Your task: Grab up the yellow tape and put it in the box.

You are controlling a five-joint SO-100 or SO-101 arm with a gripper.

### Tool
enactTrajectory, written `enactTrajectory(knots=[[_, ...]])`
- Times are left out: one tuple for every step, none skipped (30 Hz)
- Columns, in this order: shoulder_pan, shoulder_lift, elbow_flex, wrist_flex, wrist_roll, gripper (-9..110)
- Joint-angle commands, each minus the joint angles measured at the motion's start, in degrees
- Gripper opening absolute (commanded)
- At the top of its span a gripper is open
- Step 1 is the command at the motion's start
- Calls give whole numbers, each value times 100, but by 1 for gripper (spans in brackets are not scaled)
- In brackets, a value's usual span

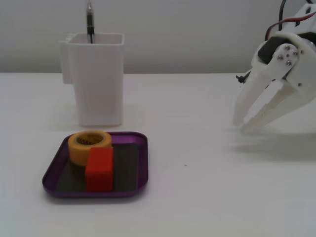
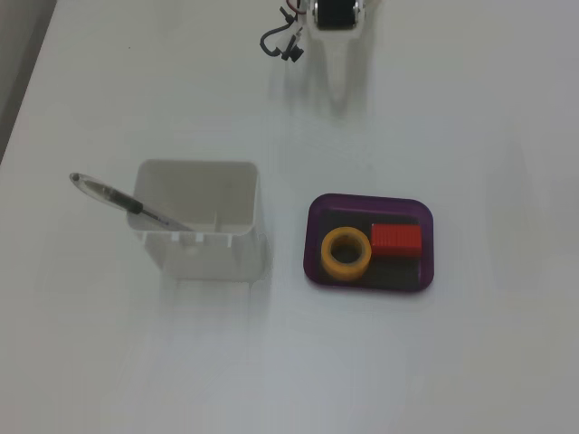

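Plastic and metal things on a smooth matt white table (image 1: 207,197)

The tray (image 1: 140,163) has a purple rim with a metallic sheen and a dull dark grey floor; the tape roll (image 1: 89,145) in it looks matt yellow-orange, papery on its outer face, and the red block (image 1: 99,169) beside it looks like smooth, faintly satin plastic. The tall container (image 1: 96,79) is opaque white plastic with a soft sheen, holding a pen (image 2: 118,201) with a glossy clear barrel. The gripper (image 1: 245,122) is smooth white plastic with small shiny metal screws
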Motion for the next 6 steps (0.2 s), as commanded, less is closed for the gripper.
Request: enactTrajectory(knots=[[9, 360, 53, -53, -18, 0], [9, 360, 53, -53, -18, 0], [9, 360, 53, -53, -18, 0], [9, 360, 53, -53, -18, 0], [9, 360, 53, -53, -18, 0], [9, 360, 53, -53, -18, 0]])
